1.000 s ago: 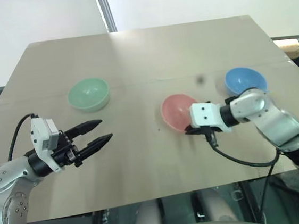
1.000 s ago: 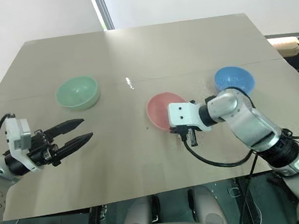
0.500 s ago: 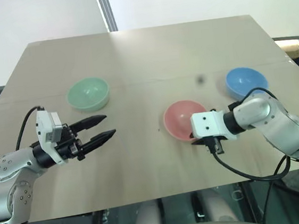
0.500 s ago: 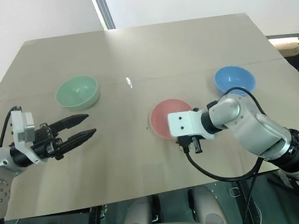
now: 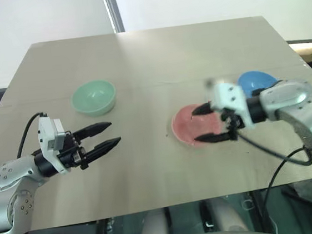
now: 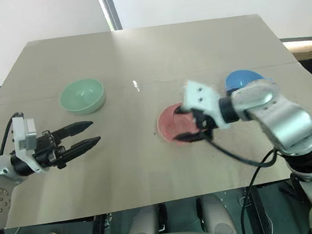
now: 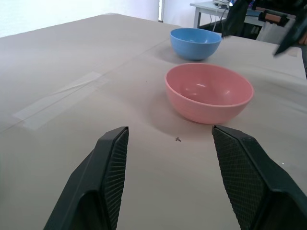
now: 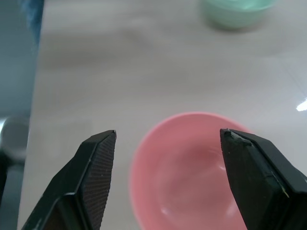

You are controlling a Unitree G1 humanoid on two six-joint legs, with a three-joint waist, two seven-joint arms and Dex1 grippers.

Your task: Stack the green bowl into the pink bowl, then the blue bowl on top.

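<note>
Your three bowls all sit apart on the table (image 5: 149,56), none stacked yet. The green bowl (image 5: 93,97) stands upright on your robot's left side of the table, empty. The pink bowl (image 5: 193,125) sits near the middle, toward the near edge, also upright and empty. The blue bowl (image 5: 255,80) stands to the right of the pink one and a little farther back, partly hidden behind the right arm in the head views; from the left wrist view you can see it plainly just beyond the pink bowl, with a gap between them.

Your right end effector (image 5: 208,124) hangs above the pink bowl, tilted downward and pointing toward the robot's left. Its two black fingers are spread wide and have hold of nothing. From the right wrist view the fingers (image 8: 91,177) frame the pink bowl from above, with the green bowl at the far side of the table.

Your left end effector (image 5: 110,133) hovers over bare table on the near left, in front of the green bowl and clear of it, pointing roughly level toward the pink bowl. Its fingers (image 7: 108,177) stand parted with nothing between them. A strip of clear tape (image 7: 57,100) lies flat on the table surface.
</note>
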